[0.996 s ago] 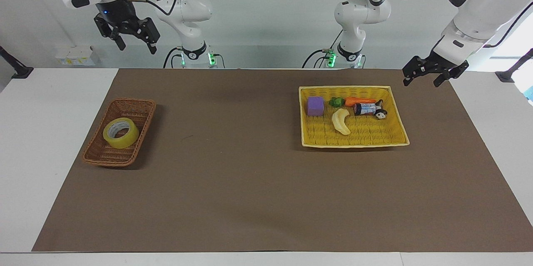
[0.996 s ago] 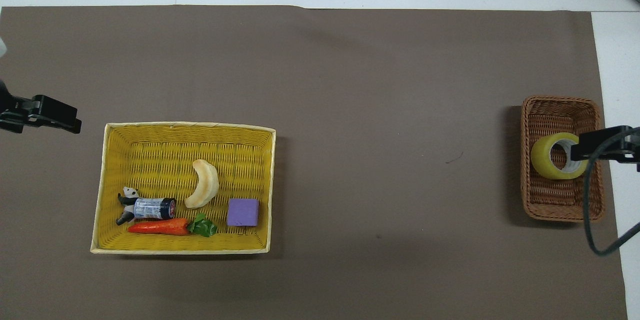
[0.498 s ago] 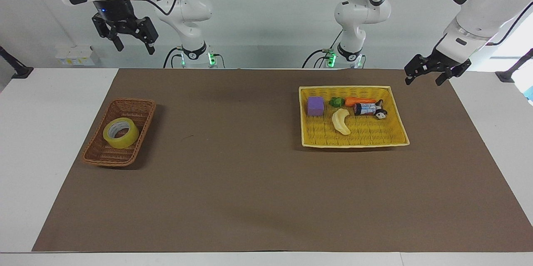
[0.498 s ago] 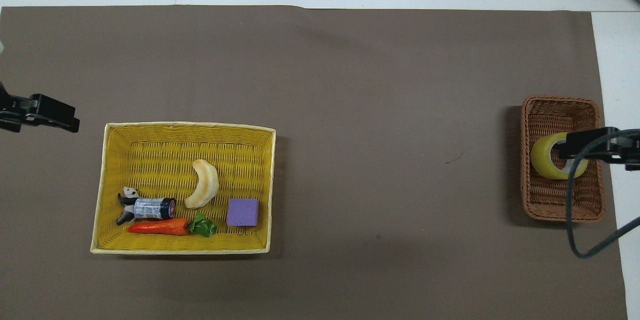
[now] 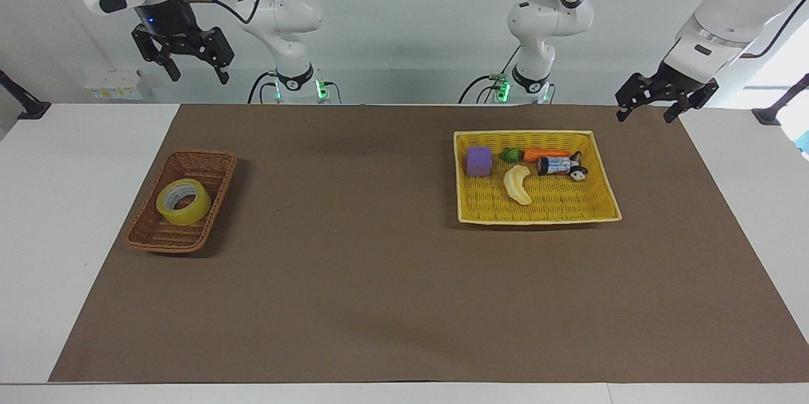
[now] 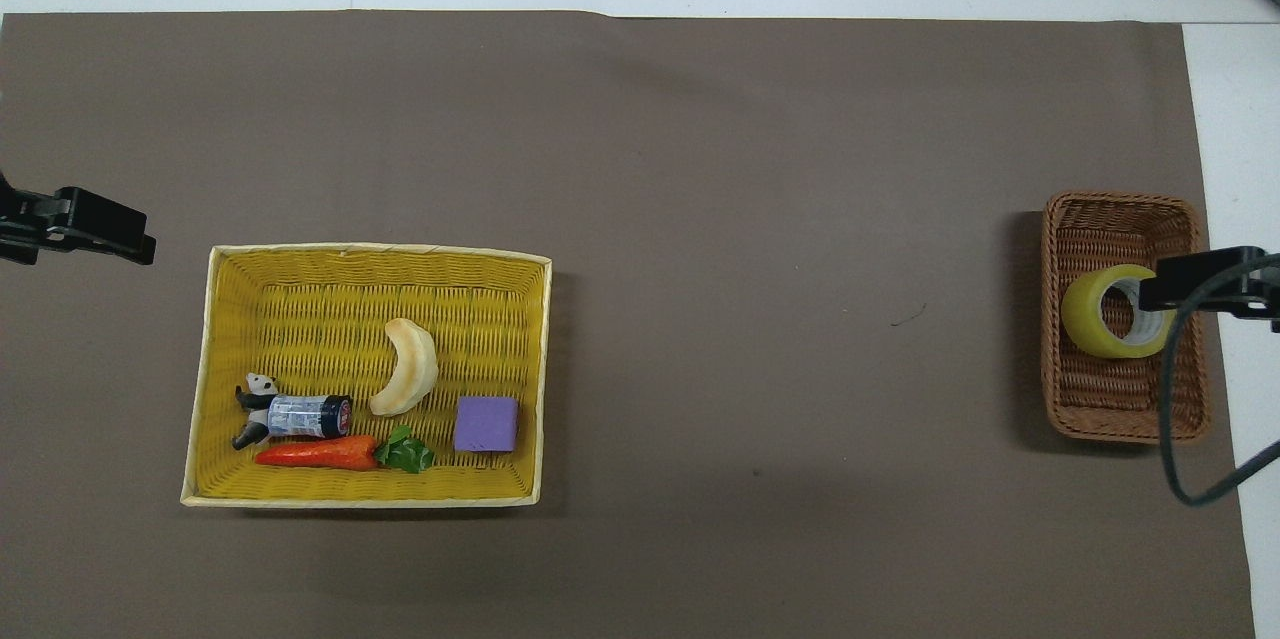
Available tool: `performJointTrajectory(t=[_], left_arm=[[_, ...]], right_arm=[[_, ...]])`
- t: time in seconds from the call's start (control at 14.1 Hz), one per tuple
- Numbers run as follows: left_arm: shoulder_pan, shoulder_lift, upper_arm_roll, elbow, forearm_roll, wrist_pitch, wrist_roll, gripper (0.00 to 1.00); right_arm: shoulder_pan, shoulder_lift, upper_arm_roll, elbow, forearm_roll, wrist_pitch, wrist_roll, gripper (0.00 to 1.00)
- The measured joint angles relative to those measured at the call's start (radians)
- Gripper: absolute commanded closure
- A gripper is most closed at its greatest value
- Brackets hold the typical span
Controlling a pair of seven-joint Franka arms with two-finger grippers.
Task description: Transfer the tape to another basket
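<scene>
The tape (image 5: 183,202), a thick yellow roll with a pale core, lies in the small brown wicker basket (image 5: 203,162) at the right arm's end of the table. In the overhead view the tape (image 6: 1095,314) sits mid-basket (image 6: 1120,219). My right gripper (image 5: 197,74) hangs open and empty, high in the air over that basket's outer side. My left gripper (image 5: 644,117) also stands open and empty, high over the mat's corner beside the yellow basket (image 5: 537,214).
The large yellow basket (image 6: 300,269) holds a banana (image 6: 408,379), a purple block (image 6: 487,423), a carrot (image 6: 315,454) and a panda figure with a can (image 6: 295,412). A brown mat (image 5: 354,277) covers the table between the two baskets.
The right gripper has drifted a little toward the right arm's end of the table. The left gripper has risen slightly. Tape and baskets have not moved.
</scene>
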Motion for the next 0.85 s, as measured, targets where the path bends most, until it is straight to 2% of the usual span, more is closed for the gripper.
performJointTrajectory(t=[0.43,0.85], left_arm=[[0.007,0.0,0.003,0.0,0.0,0.0,0.0,0.0],[0.011,0.0,0.001,0.0,0.0,0.0,0.0,0.0]], right_arm=[[0.0,0.0,0.0,-0.006,-0.023,-0.006,-0.034,0.0],[-0.023,0.0,-0.007,-0.006,0.009,-0.043,-0.023,0.0]])
